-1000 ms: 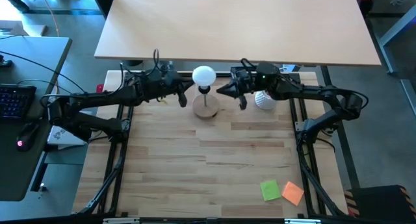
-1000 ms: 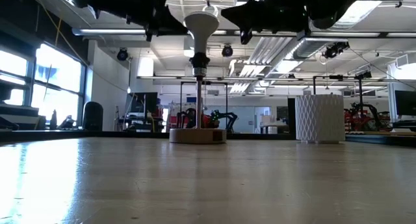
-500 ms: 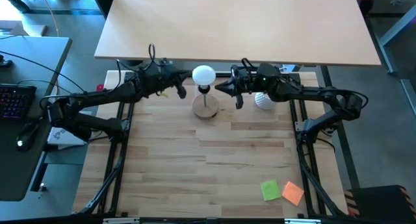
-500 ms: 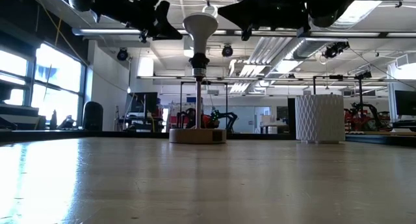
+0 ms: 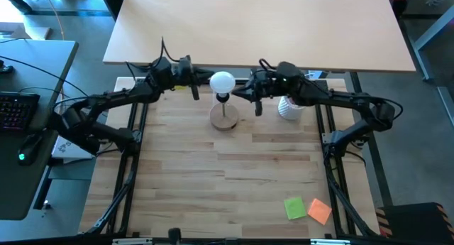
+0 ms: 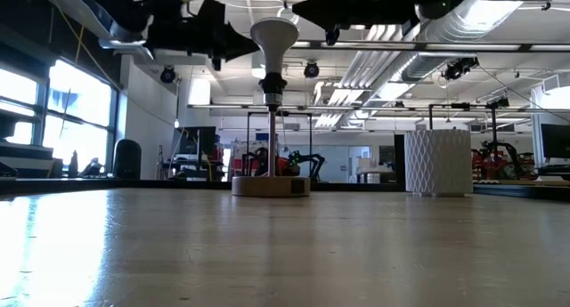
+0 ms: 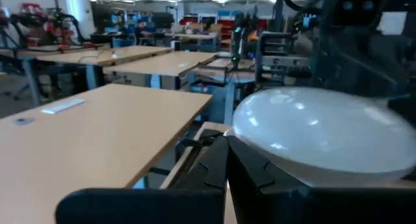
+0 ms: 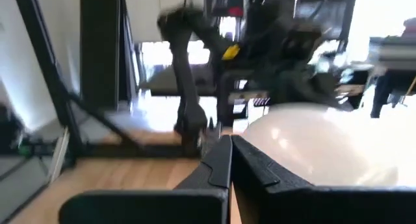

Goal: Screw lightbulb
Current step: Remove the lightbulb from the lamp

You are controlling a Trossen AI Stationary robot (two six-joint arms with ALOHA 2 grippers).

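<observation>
Upright on the round wooden lamp base (image 5: 224, 119), the matte white lightbulb (image 5: 222, 82) is flanked by both pressed-together end effectors, the right end effector (image 5: 238, 96) nearer than the left end effector (image 5: 196, 90).

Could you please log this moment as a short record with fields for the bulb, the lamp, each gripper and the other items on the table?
lightbulb: white lightbulb seated upright in the socket atop the lamp
lamp: round wooden lamp base near the table's far edge
left gripper: left gripper shut, beside the bulb, not holding it
right gripper: right gripper shut, on the bulb's other side, holding nothing
cup: white ribbed cup beneath the right arm
notes: green note and orange note at the near right corner
</observation>
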